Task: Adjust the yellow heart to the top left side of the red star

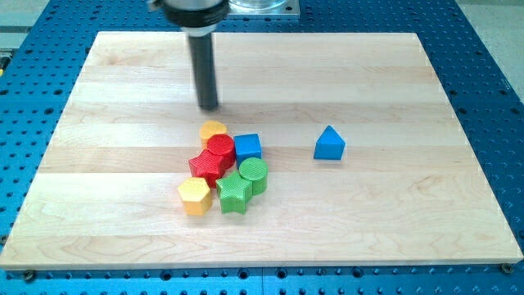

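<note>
The yellow heart (pixel 213 129) sits at the top of a cluster of blocks near the middle of the wooden board (pixel 115 98). It touches a red cylinder (pixel 221 147) just below it. The red star (pixel 206 166) lies below and slightly left of that cylinder, touching it. My tip (pixel 210 107) stands just above the yellow heart towards the view's top, with a small gap between them.
A blue cube (pixel 248 147) touches the red cylinder's right side. A green cylinder (pixel 254 173) and a green star (pixel 234 194) sit below it. A yellow hexagon (pixel 195 197) lies below the red star. A blue triangle (pixel 329 143) stands alone at the right.
</note>
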Action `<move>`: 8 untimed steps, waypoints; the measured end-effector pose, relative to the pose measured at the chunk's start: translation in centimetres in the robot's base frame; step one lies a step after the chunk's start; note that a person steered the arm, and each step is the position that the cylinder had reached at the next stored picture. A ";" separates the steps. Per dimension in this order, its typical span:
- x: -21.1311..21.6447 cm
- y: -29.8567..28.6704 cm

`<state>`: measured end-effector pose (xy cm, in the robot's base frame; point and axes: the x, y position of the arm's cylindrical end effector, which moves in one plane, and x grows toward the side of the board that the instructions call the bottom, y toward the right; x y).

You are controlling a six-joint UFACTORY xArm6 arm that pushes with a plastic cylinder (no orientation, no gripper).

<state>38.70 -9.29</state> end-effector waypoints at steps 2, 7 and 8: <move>2.2 1.4; 7.0 -5.7; 9.2 -8.9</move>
<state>47.90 -18.19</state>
